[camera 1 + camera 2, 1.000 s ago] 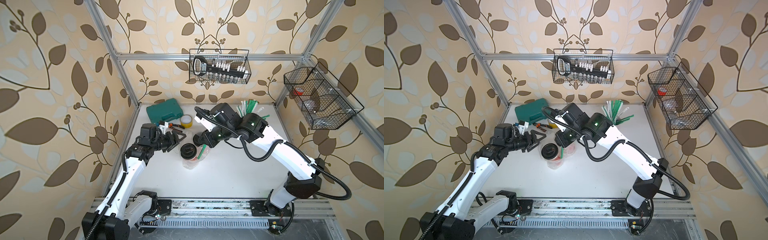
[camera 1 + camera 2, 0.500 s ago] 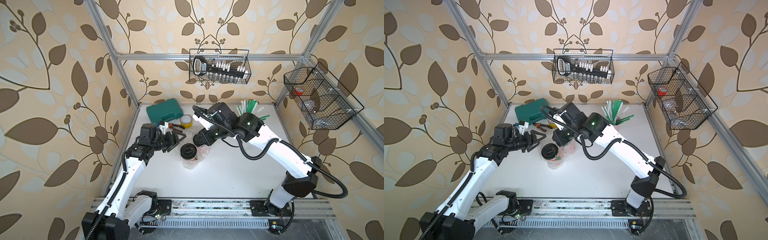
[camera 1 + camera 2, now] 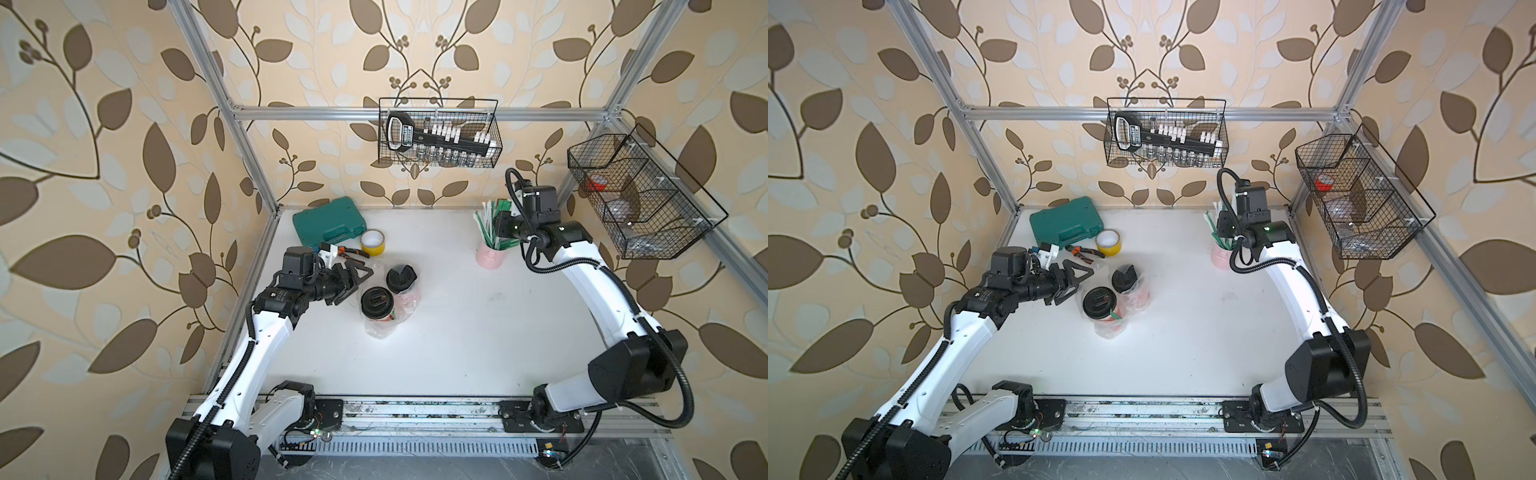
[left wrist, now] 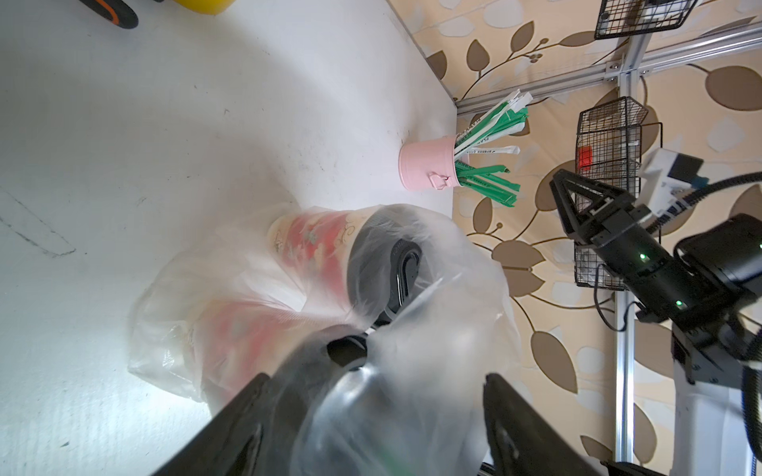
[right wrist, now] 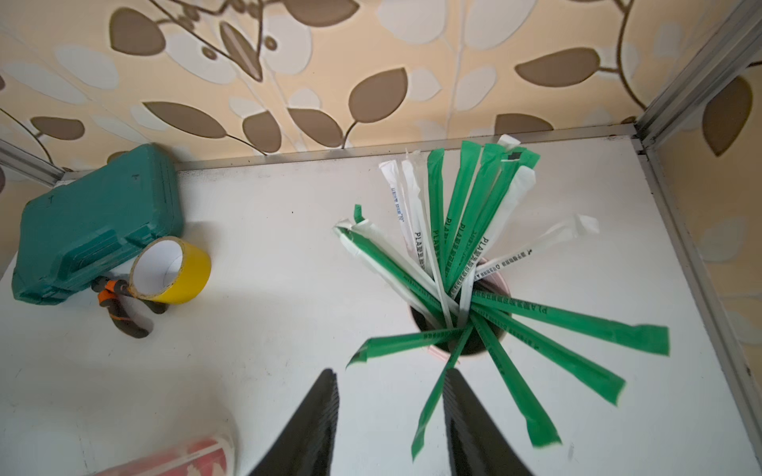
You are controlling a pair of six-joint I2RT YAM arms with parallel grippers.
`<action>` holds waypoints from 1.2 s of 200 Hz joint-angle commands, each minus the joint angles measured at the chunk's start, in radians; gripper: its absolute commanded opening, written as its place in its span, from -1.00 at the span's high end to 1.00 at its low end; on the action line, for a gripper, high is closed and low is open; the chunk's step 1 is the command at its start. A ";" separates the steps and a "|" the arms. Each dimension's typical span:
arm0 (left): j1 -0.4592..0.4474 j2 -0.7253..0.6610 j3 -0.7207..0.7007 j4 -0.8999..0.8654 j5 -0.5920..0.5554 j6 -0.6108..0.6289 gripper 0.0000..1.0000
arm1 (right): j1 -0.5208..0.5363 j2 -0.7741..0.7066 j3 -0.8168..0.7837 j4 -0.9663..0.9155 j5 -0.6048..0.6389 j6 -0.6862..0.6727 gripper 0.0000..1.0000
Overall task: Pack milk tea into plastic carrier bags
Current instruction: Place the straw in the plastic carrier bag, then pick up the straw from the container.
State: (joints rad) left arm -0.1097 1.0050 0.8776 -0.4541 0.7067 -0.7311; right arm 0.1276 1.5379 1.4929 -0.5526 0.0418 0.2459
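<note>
White desk (image 3: 457, 332): green tool case (image 3: 329, 225) in the back-left corner. Clear plastic bag (image 3: 382, 328) sits left of desk centre. Inside it, upright, black lids on: front milk tea cup (image 3: 376, 302) and back milk tea cup (image 3: 401, 277), side by side. Left gripper (image 3: 359, 281) at the bag's left rim, jaws wide apart, loose film between them. Right gripper (image 5: 389, 375) above the pink straw cup (image 3: 491, 258) near the back-right corner, jaws apart, clamping nothing. Yellow tape roll (image 3: 372, 243) and pliers (image 3: 351, 250) just in front of the case.
</note>
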 commanded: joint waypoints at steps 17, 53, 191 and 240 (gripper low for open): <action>0.008 -0.017 0.020 -0.013 0.007 0.027 -0.61 | -0.058 0.162 0.089 0.136 -0.079 0.013 0.26; 0.009 -0.013 0.024 -0.015 0.010 0.030 -0.61 | -0.062 0.306 0.194 0.148 -0.087 -0.008 0.40; 0.010 -0.016 0.023 -0.015 0.004 0.022 -0.62 | -0.067 0.374 0.230 0.160 -0.067 -0.022 0.90; 0.009 -0.017 0.020 -0.017 0.004 0.021 -0.62 | -0.066 0.293 0.199 0.157 -0.047 -0.040 0.99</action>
State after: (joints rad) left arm -0.1097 1.0050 0.8776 -0.4667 0.7040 -0.7296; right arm 0.0631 1.9053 1.7176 -0.3992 -0.0326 0.2295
